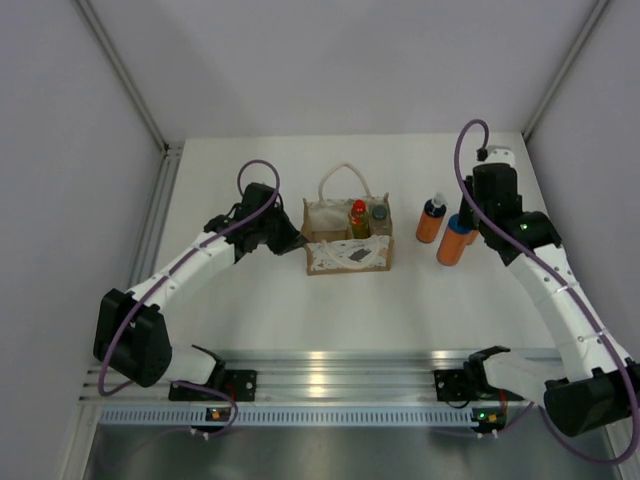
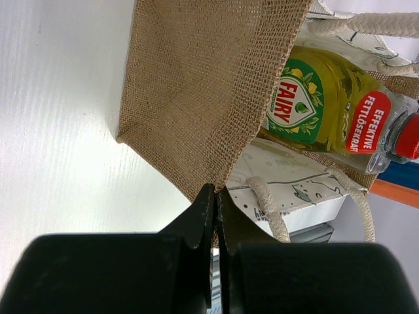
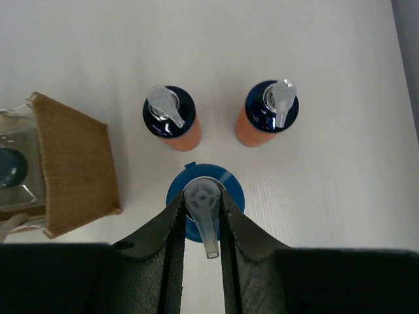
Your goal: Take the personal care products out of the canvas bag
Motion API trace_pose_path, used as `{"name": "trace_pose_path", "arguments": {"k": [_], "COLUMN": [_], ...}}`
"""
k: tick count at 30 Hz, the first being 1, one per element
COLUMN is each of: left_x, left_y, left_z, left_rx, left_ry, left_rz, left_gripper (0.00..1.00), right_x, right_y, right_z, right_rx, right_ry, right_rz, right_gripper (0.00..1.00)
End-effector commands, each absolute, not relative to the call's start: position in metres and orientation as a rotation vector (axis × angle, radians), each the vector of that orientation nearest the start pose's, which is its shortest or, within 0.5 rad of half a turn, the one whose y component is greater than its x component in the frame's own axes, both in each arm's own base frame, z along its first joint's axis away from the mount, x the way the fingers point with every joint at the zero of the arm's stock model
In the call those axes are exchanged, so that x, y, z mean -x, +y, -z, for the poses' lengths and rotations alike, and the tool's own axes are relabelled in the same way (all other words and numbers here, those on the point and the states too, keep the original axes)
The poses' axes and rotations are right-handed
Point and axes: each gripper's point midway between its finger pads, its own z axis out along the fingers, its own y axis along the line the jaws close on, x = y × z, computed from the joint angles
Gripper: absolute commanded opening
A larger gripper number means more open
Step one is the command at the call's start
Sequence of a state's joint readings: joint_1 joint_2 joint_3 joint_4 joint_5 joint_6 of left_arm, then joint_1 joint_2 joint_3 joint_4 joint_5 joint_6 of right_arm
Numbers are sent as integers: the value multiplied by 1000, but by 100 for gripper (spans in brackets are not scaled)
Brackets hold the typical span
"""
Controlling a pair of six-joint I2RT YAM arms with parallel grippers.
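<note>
The tan canvas bag (image 1: 347, 245) stands mid-table. The slim yellow bottle with red cap (image 1: 358, 216) and the clear bottle with dark grey cap (image 1: 379, 214) stand inside it. My left gripper (image 1: 296, 241) is shut on the bag's left woven edge (image 2: 219, 176); the yellow bottle (image 2: 321, 104) shows close behind. My right gripper (image 3: 201, 199) is shut on the clear pump head of an orange bottle with a blue top (image 3: 229, 190), right of the bag. Two more orange bottles (image 3: 171, 119) (image 3: 268, 115) stand on the table just beyond it. The grey cap (image 3: 9, 163) shows in the bag.
White rope handles (image 1: 345, 175) arch over the bag's far side. Grey walls enclose the white table on the left, back and right. An aluminium rail (image 1: 330, 385) with the arm bases runs along the near edge.
</note>
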State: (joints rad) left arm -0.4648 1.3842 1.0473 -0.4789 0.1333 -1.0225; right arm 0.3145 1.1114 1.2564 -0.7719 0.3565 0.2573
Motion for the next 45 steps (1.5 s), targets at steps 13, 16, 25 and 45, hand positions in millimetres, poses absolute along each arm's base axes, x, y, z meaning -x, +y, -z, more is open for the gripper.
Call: {"name": "trace_pose_path", "arguments": {"k": [13, 16, 25, 45], "left_x": [-313, -313, -310, -312], "left_y": [-217, -217, -216, -217], "left_z": [-168, -167, -165, -164], "left_rx": [620, 619, 618, 617], "left_ry": [2430, 2430, 2434, 2439], "left_rz": [829, 826, 825, 823], "left_gripper": [0, 0, 0, 0], "right_x": [-342, -345, -344, -336], "right_y": [10, 5, 7, 180], "right_z": [-253, -237, -219, -307], "right_rx": [-337, -347, -336, 130], "right_ry": [1968, 2003, 2052, 2015], "right_rz": [6, 23, 11, -434], "right_gripper": [0, 0, 52, 65]}}
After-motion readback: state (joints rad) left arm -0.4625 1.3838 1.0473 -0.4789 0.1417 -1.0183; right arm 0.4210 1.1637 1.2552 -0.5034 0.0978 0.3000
